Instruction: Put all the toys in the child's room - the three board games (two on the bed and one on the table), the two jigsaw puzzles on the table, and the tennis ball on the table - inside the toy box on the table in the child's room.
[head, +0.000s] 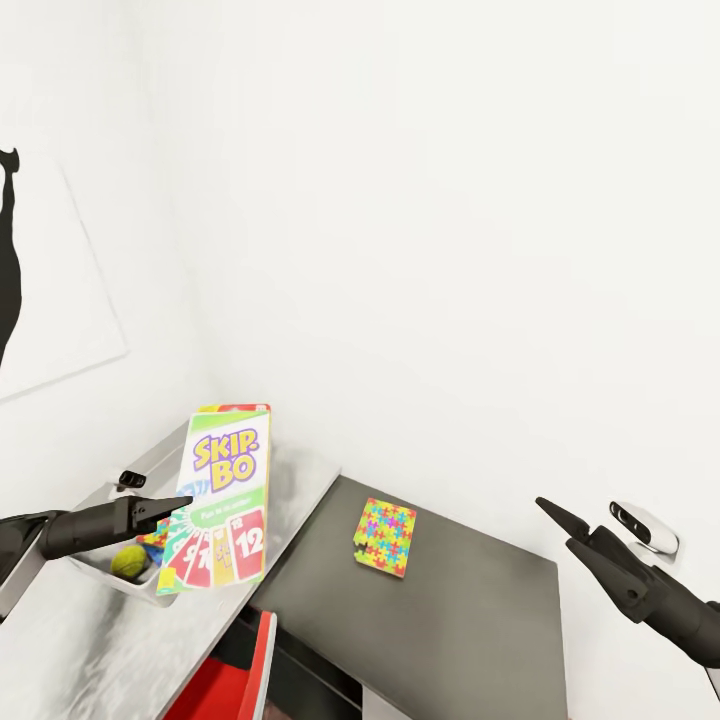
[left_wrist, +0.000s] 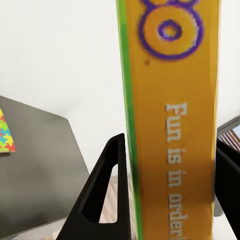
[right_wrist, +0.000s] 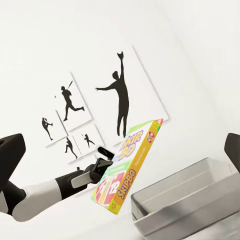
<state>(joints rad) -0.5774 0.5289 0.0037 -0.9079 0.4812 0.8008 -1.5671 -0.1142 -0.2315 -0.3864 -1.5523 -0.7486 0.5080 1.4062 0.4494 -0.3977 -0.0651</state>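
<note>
Item 1, nearest: my left gripper (head: 178, 508), fingers (left_wrist: 107, 192) clamped on the front and back faces of the Skip-Bo board game (head: 222, 495). I hold it upright, midway along the box, so about half of its length stands above the grip. Risk as I judge it: the tall box could pivot or slide in the pinch if I swing the wrist quickly.

Item 2: toy box (head: 110, 575), a grey open bin on the table (head: 90, 640), directly under the held game. A tennis ball (head: 128, 561) already lies inside, with a coloured flat box beside it. Risk: the game is long against the bin's opening; lowered upright, it may catch the rim or lean out over the edge rather than settle in.

Item 3: my right gripper (head: 560, 518), raised over the dark table (head: 470, 610), holding nothing; whether its fingers are parted I cannot tell.

Item 4, farther: jigsaw puzzle (head: 385, 537), flat on the dark table, well apart from the bin and not yet collected.

Item 5, farthest: wall with baseball silhouette prints (right_wrist: 119, 92). Risk: little room behind the bin for the raised box.
</note>
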